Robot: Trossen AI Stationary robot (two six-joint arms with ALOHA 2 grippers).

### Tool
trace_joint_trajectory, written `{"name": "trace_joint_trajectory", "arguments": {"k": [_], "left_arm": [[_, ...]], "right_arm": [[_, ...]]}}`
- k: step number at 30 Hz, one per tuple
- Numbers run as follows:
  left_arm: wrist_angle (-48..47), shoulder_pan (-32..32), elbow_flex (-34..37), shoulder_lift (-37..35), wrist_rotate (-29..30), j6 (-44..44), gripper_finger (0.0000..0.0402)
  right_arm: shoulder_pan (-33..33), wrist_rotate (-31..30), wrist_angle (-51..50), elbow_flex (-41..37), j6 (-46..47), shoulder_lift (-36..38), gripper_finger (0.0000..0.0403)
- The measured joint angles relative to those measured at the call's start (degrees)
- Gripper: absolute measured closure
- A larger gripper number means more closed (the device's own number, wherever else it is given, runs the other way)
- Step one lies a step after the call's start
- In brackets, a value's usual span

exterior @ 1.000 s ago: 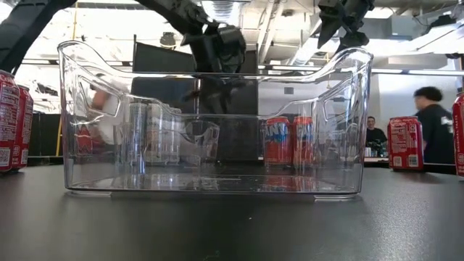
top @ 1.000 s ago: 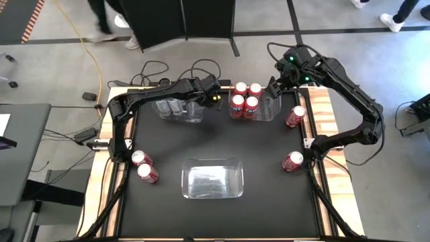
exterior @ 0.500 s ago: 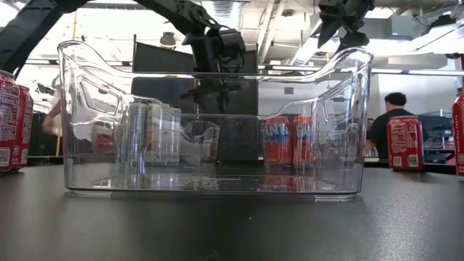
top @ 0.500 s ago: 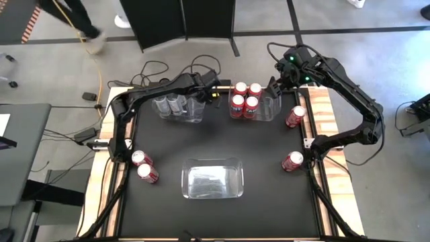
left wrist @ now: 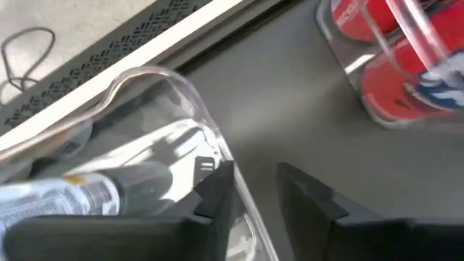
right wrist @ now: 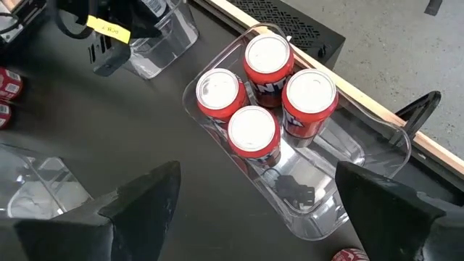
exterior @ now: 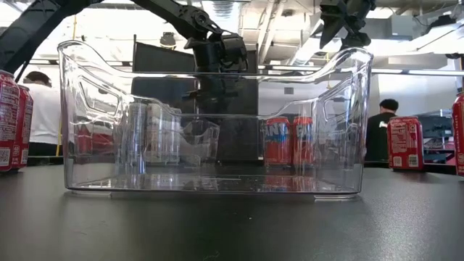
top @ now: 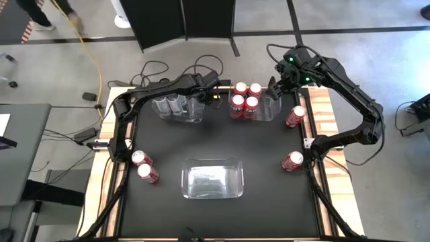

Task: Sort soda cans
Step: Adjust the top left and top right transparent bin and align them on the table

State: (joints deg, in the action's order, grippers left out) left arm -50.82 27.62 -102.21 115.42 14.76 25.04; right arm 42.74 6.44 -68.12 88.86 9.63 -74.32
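Silver-grey soda cans (top: 173,104) stand in a clear bin (top: 195,115) at the table's far left. My left gripper (left wrist: 254,170) hangs at that bin's right end, slightly open. One finger (left wrist: 217,192) is inside the end wall (left wrist: 206,119) and the other is outside. Several red soda cans (right wrist: 254,130) stand upright in a second clear bin (right wrist: 326,203) at the far right. My right gripper (right wrist: 257,174) hovers wide open above them. More red cans stand on the table at the left (top: 144,166) and at the right (top: 294,116). My left gripper stands astride the far-left bin's end wall (left wrist: 239,196), coming from above at a slant. Its inner finger is close against the wall. A gap shows between the wall and the outer finger. I cannot tell whether either finger touches the wall.
An empty clear bin (top: 212,179) sits near the table's middle front and fills the low view (exterior: 217,116). Another red can (top: 292,161) stands by the right arm's base. Wooden strips edge the black tabletop (top: 222,144). People move in the room behind.
My left gripper has rolled a little about its own line while staying over the far-left bin's right end. The bins and cans have kept their places. People in the background have walked on.
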Motion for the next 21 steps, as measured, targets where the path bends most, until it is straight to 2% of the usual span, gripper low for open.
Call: {"name": "trace_joint_trajectory", "arguments": {"k": [5,9,21], "left_arm": [[-0.92,-0.29,-0.05,1.22,-0.2,-0.41,0.0362],[-1.2,-0.92,-0.12,1.57,0.07,-0.12,0.0392],[-5.68,-5.53,-0.86,1.72,-0.71,-1.94,0.0394]], "right_arm": [[-0.04,0.08,-0.29,0.0,0.46,0.0,0.0021],[-0.83,0.18,-0.93,0.0,0.9,0.04,0.0021],[-2.21,0.17,-1.25,0.0,1.49,0.09,0.0021]]}}
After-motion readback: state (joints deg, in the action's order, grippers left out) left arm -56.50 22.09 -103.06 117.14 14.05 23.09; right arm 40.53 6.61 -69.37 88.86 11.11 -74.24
